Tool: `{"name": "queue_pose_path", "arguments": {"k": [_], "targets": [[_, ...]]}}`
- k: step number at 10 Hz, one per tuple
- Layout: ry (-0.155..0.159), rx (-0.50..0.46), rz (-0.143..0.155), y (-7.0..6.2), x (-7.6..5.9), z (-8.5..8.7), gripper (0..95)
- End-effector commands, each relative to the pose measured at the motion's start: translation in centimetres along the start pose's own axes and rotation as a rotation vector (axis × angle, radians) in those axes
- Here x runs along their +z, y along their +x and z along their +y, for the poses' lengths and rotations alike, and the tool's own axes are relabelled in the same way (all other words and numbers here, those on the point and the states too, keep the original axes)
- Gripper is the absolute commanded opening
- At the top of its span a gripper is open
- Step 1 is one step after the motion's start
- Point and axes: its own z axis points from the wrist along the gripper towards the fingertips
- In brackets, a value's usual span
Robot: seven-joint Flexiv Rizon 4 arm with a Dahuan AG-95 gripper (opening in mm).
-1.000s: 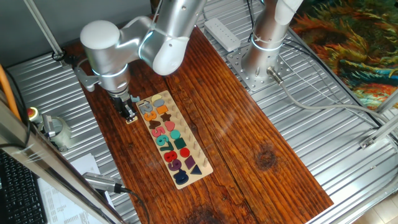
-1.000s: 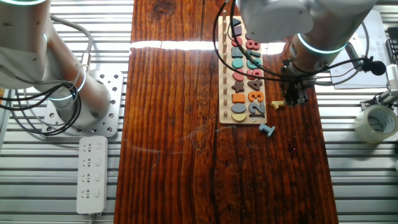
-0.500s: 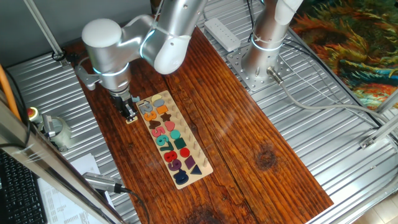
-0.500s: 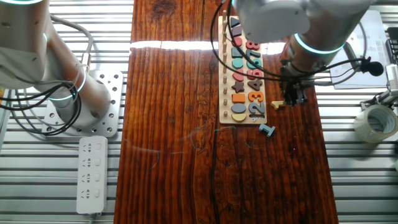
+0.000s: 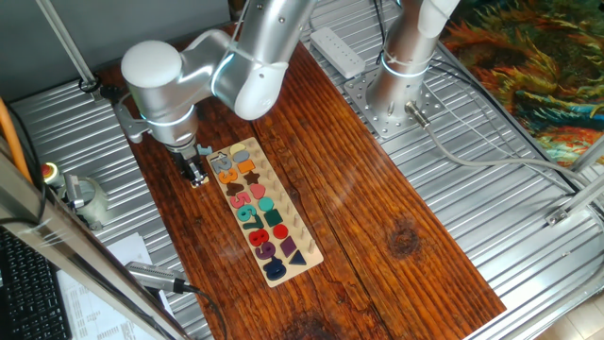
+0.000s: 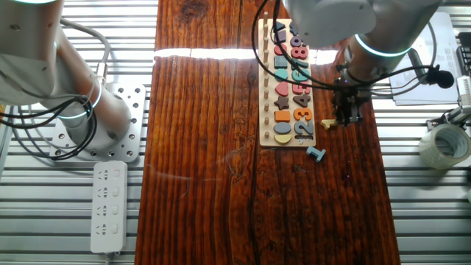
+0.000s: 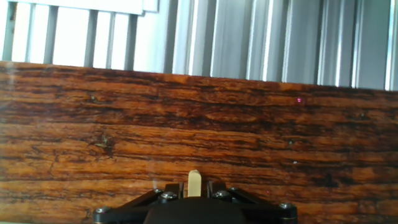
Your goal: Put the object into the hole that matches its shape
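My gripper [image 6: 349, 115] is shut on the small cream wooden piece [image 7: 194, 183], which stands on edge between the two fingers in the hand view. From the side, the piece [image 6: 328, 123] sticks out of the gripper just to the right of the numeral end of the long pale board [image 6: 263, 110]. In the first fixed view the gripper [image 5: 195, 173] is at the board's [image 5: 309, 251] far left end, low over the table. I cannot make out the matching hole among the coloured numerals.
A light-blue loose piece [image 6: 316, 153] lies on the table just off the board's end. A roll of tape [image 6: 444, 144] lies on the metal surface to the right. The wooden table's edge and metal slats [image 7: 249, 37] are just ahead of the hand.
The gripper has not moved in the first fixed view. The cream piece stays in the gripper, at nearly the same spot by the board.
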Motion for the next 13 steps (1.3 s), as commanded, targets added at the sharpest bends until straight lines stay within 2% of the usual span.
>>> {"name": "queue_pose_path", "arguments": {"k": [1, 13], "targets": [[-0.006, 0.000, -0.006, 0.0, 0.5, -0.1, 19.0], [-0.029, -0.036, -0.015, -0.1, 1.7, -0.1, 19.0]]}}
